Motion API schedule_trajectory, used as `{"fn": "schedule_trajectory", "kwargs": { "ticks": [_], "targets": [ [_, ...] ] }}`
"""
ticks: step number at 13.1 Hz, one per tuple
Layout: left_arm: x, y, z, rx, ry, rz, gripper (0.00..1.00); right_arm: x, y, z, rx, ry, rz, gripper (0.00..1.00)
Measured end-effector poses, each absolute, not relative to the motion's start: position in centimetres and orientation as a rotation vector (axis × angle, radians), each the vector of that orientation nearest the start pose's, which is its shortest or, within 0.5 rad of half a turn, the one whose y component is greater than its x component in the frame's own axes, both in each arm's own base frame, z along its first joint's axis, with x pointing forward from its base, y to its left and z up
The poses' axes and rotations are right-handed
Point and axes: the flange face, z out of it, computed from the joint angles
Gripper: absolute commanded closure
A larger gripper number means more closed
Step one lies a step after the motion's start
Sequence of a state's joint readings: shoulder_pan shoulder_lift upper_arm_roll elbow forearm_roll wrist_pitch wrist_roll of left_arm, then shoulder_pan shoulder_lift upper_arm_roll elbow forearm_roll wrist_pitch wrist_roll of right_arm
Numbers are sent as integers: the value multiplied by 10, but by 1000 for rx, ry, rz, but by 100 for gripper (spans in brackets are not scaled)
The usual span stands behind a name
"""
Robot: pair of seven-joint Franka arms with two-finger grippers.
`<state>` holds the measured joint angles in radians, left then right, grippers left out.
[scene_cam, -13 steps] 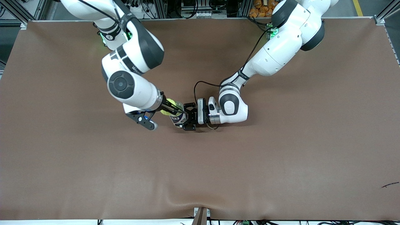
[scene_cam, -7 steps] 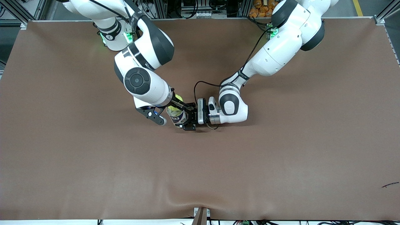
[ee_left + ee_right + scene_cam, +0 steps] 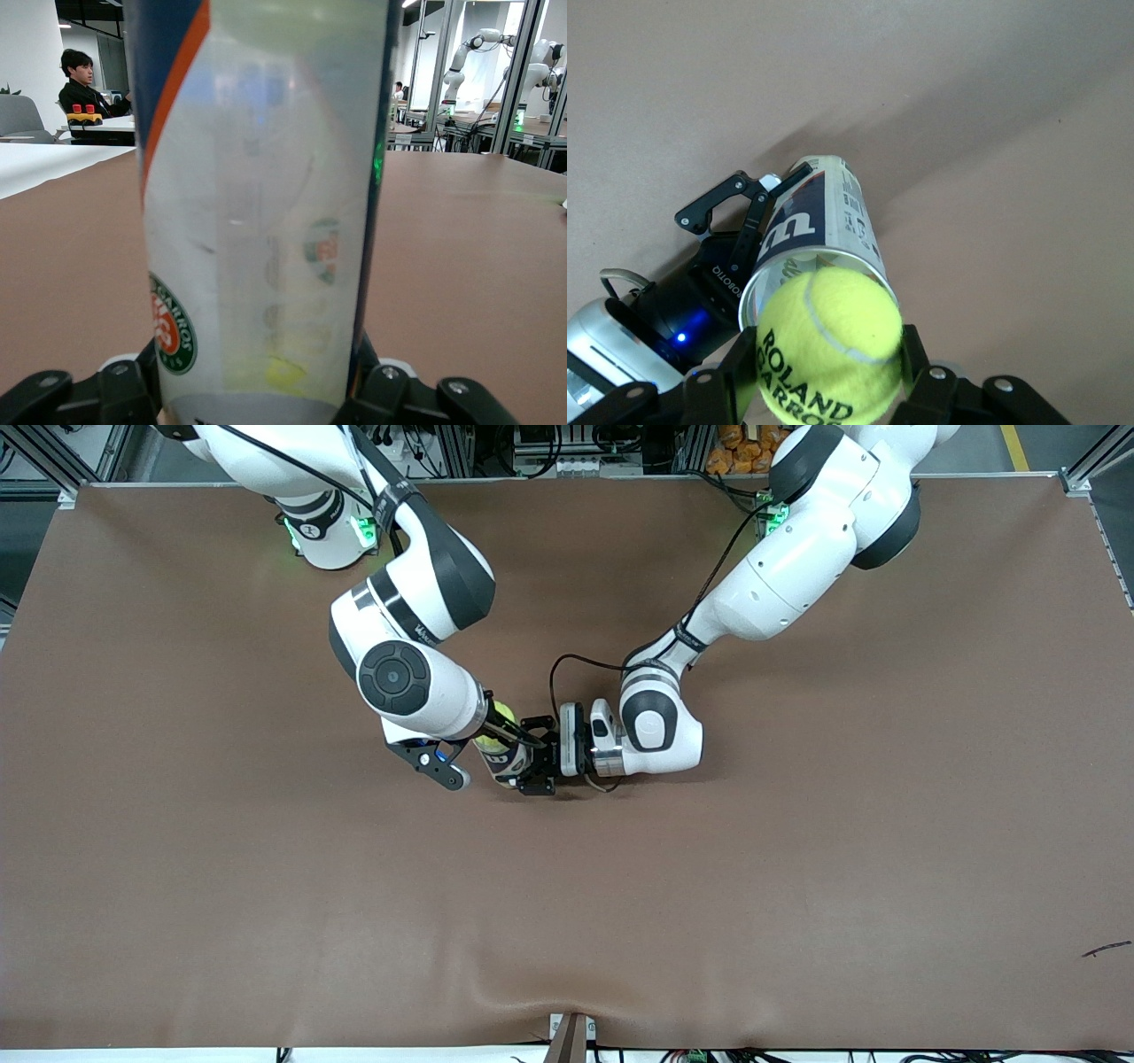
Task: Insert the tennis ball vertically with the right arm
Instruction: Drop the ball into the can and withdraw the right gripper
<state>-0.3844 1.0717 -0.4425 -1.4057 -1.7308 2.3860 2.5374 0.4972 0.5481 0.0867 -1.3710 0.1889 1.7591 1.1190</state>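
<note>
My right gripper point(image 3: 502, 731) is shut on a yellow tennis ball point(image 3: 830, 345) printed ROLAND GARROS and holds it right over the open mouth of a clear tennis ball can point(image 3: 821, 228). The ball point(image 3: 502, 715) shows in the front view above the can point(image 3: 507, 763). The can stands upright on the brown table, with a dark blue and orange label point(image 3: 164, 97). My left gripper point(image 3: 537, 758) is shut on the can point(image 3: 266, 204) near its base, reaching in low from the left arm's end.
The brown table cover point(image 3: 797, 850) spreads wide around the can. A ridge in the cover point(image 3: 567, 1005) lies at the edge nearest the front camera. A small dark mark point(image 3: 1106, 950) lies near the corner at the left arm's end.
My right arm has moved down a little, keeping the ball at the can's mouth. The left gripper and the can have stayed still.
</note>
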Motion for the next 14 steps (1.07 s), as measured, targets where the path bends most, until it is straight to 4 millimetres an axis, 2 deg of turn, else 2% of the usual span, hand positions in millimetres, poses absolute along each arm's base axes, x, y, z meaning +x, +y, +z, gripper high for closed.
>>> {"fn": "schedule_trajectory", "kwargs": {
  "ticks": [4,7,10,14],
  "targets": [
    [530,-493,105,1361,-1330,1090,22,578,386,379,-2950,914,442,0],
    [530,-493,105,1361,-1330,1090,21,586,378,383,-2936,936,428,0],
    [530,-493,105,1361,-1330,1090,21,598,364,395,-2911,966,406,0],
    [530,-493,105,1361,-1330,1090,21,592,363,396,-2939,961,464,0]
  ]
}}
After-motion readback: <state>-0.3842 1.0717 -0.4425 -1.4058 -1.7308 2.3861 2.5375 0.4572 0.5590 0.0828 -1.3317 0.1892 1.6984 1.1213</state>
